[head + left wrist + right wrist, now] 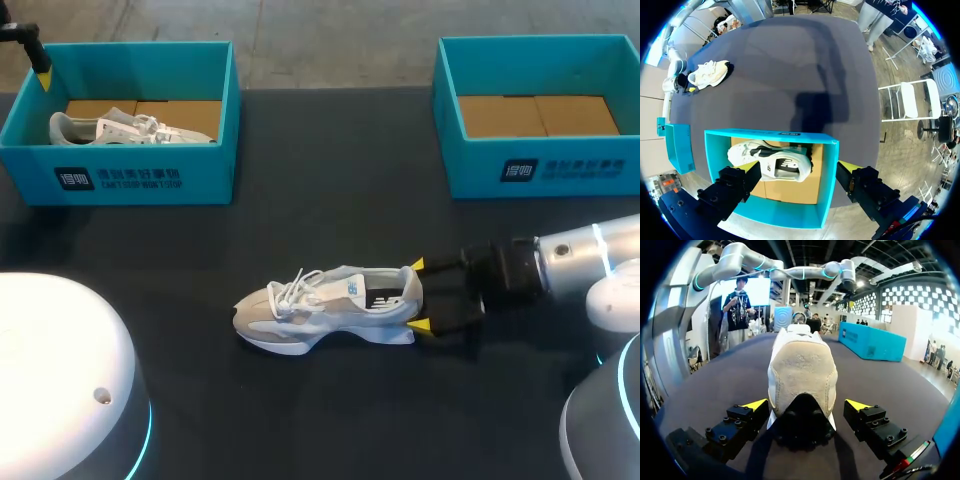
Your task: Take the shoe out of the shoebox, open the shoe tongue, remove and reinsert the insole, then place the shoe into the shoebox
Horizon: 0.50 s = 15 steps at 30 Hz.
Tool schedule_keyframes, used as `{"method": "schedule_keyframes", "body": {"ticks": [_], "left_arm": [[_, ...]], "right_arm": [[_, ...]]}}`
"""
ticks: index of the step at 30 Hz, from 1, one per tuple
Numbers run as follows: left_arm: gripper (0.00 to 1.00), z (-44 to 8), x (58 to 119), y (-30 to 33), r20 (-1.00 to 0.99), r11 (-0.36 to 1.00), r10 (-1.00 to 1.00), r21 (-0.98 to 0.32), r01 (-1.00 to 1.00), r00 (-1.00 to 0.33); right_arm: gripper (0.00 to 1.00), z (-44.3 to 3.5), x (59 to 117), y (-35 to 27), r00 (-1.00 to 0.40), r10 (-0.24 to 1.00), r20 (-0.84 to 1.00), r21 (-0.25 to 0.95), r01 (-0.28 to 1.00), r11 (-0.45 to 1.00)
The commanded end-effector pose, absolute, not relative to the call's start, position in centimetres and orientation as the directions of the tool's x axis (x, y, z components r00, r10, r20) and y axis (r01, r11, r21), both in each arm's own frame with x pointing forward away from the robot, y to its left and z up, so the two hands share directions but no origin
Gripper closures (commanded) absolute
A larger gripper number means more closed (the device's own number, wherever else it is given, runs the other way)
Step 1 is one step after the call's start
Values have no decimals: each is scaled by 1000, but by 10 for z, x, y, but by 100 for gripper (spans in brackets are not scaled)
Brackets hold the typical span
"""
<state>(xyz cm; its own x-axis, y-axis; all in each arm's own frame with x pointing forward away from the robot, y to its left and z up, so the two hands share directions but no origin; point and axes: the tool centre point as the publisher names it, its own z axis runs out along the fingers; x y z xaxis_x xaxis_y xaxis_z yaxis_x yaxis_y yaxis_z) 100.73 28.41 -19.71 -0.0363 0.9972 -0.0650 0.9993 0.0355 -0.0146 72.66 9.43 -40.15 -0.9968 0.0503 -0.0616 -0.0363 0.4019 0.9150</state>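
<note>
My right tool (418, 296) sits wide, straddling the heel (802, 375) of the shoe (325, 305) standing on the surface (330, 200), placed, I judge, to brace it for opening; my left tool (799, 170) hangs wide over the shoebox (770, 136)

With the right gripper's (418, 296) spread fingers flanking the heel of the sneaker (325, 310), its toe and top are reachable across the dark table (330, 200), whose middle strip runs open between the left shoebox (120, 180), filled by a second sneaker (120, 127) under the left gripper (800, 169), and the open-topped right shoebox (540, 170).
</note>
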Motion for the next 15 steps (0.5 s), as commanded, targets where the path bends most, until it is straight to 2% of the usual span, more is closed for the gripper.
{"method": "schedule_keyframes", "body": {"ticks": [1, 15], "left_arm": [[0, -196, 1007, 284, -61, 35, 997, -14, 999, -36], [0, -196, 1007, 284, -61, 35, 997, -14, 999, -36]], "right_arm": [[0, -402, 727, 99, -997, 40, -61, 914, -39, 403], [0, -404, 726, 111, -998, 33, -60, 920, -43, 390]]}}
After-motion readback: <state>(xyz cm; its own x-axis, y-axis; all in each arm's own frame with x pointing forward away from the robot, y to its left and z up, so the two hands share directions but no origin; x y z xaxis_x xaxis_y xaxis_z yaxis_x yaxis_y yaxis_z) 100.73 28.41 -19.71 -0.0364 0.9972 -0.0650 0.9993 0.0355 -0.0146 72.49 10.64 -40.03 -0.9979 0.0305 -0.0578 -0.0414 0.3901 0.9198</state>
